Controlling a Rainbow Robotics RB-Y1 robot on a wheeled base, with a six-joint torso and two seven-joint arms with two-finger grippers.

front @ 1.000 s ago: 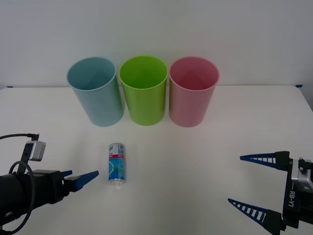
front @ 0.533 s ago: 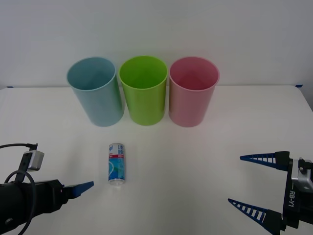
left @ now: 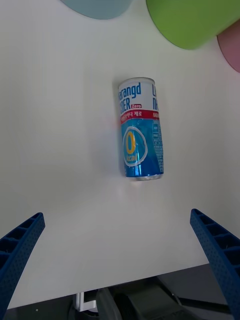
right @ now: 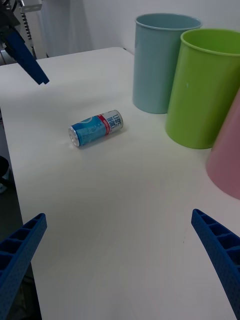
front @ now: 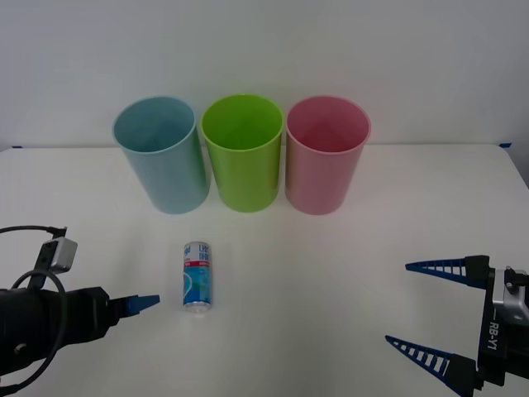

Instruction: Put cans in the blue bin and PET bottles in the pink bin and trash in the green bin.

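Left hand (front: 147, 301) hovers above the white bench (front: 331, 265), just beside the can (front: 198, 275) on the can's left side, not touching it. In its own wrist view, its two blue fingers (left: 20, 250) are spread wide apart, with the can lying between them and farther out. The can is small, blue and white with a red stripe and shiny silver ends. It lies on its side on the bench, pointing toward the bins and back toward the robot. Behind the can stand three tall bins in a row, close together. The blue bin (front: 161, 157) is behind the can and a bit to its left. The green bin (front: 243, 155) is in the middle, behind the can and a bit to its right. The pink bin (front: 325, 157) is farther to the right. All three stand upright with their round openings up. Right hand (front: 420, 313) is well apart from the can, far off to its right near the bench's front edge. Its blue ribbed fingers (right: 215, 245) are spread wide and hold nothing.
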